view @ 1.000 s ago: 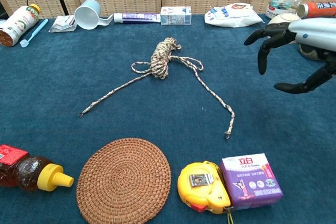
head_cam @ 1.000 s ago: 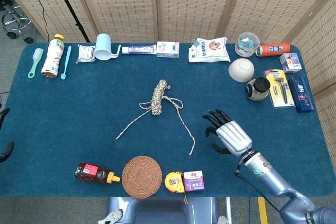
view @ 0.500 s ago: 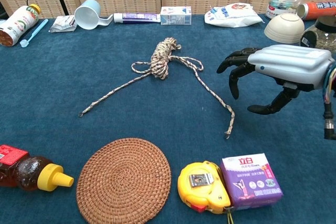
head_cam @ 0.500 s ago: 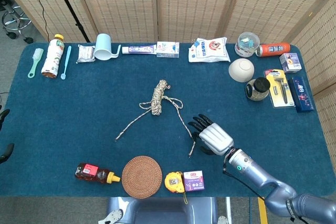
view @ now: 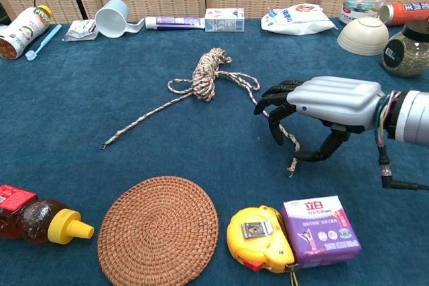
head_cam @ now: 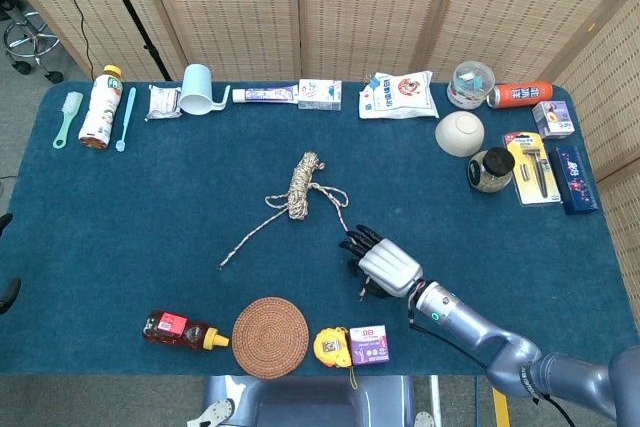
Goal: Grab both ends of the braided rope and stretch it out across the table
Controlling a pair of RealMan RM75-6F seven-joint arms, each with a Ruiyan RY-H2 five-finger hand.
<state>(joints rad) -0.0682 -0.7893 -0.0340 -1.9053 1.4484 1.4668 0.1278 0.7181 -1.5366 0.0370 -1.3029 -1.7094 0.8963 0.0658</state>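
Coiled rope mid-table; right hand at its 4 o'clock, over one loose end; woven mat at 6; mug at 11.

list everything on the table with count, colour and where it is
braided rope: 1, beige, centre, coiled, two loose ends
woven mat: 1, brown, front edge
honey bottle: 1, amber, yellow cap, front left
tape measure: 1, yellow, front
small box: 1, purple, beside tape measure
cup: 1, light blue, back left
bowl: 1, cream, back right
snack bag: 1, white, back
can: 1, orange, back right
right hand: 1, silver and black, over rope's right end
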